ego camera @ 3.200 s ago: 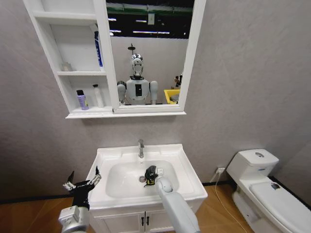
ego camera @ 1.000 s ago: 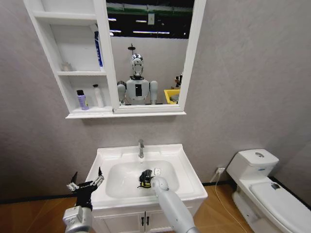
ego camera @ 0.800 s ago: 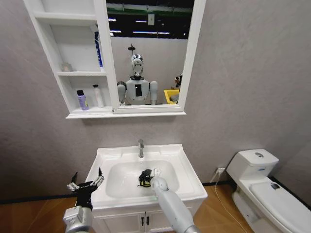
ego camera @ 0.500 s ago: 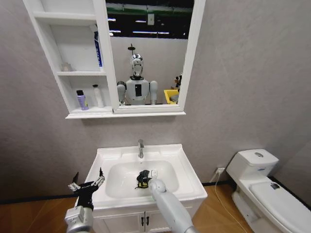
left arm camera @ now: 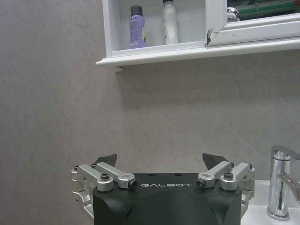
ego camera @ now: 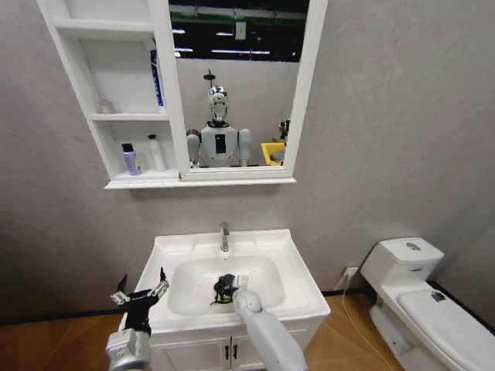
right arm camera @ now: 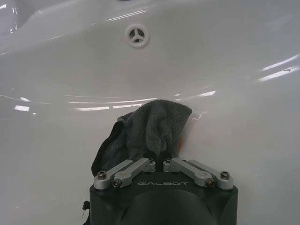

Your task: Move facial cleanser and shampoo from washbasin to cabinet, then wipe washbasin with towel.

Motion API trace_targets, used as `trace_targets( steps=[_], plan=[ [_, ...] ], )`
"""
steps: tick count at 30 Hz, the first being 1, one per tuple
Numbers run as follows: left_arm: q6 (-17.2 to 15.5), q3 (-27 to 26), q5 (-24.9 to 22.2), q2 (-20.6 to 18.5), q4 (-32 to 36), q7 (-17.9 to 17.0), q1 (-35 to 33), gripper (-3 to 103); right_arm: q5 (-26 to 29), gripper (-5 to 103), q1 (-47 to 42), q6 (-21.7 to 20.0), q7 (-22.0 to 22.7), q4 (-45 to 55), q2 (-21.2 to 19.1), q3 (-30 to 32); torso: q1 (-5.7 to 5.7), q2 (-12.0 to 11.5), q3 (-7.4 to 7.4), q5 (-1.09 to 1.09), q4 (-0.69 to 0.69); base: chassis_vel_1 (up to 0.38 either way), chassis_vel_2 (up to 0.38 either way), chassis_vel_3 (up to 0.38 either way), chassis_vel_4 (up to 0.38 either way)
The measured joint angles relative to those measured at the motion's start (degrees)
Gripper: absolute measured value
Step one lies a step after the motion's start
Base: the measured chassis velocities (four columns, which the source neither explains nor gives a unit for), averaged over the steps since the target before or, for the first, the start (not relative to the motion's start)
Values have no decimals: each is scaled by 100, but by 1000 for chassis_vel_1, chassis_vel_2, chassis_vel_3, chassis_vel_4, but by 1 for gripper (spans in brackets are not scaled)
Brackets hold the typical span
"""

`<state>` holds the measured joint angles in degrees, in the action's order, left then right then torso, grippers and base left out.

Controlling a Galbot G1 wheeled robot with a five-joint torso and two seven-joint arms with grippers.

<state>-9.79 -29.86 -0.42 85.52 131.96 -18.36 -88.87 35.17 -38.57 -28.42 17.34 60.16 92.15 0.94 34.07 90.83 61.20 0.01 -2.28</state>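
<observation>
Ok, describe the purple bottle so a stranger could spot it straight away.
Find the white cabinet joined to the mirror above the washbasin. On its lowest shelf stand two bottles; the purple bottle is the outer one, shorter and black-capped, beside a taller white bottle.

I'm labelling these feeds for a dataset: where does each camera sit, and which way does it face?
Head view: high on the robot, facing down at the washbasin and cabinet; both arms show.
Left wrist view: behind the open left gripper, facing the wall and cabinet.
Right wrist view: behind the right gripper, facing the bowl, shut on the towel.
Head and left wrist views share the purple bottle.
</observation>
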Motion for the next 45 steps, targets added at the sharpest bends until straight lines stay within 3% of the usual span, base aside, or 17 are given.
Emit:
trace_targets(
  steps=[15, 23, 30, 45],
  plan=[
    [6, 29, -7, -12, -53, 5, 50, 100, 12, 2, 157, -108, 191, -82, -2, 460, 0, 0, 0, -1, -2, 0, 0, 0, 0],
    [9, -23, -51, -54, -86, 5, 76, 100, -253, 2, 384, 167, -491, -554, -2, 442, 0, 0, 0, -1, -1, 0, 0, 0, 0],
    [9, -95, -101, -81, -60, 5, 83, 100, -243, 2, 359, 224, -512, -580, -1, 245, 0, 0, -1, -1, -1, 0, 0, 0, 0],
    [3, 53, -62, -40, -78, 2, 115, 100, 172, 2, -54, -248, 329, 347, -2, 384, -1, 0, 0, -1, -2, 0, 0, 0, 0]
  ],
)
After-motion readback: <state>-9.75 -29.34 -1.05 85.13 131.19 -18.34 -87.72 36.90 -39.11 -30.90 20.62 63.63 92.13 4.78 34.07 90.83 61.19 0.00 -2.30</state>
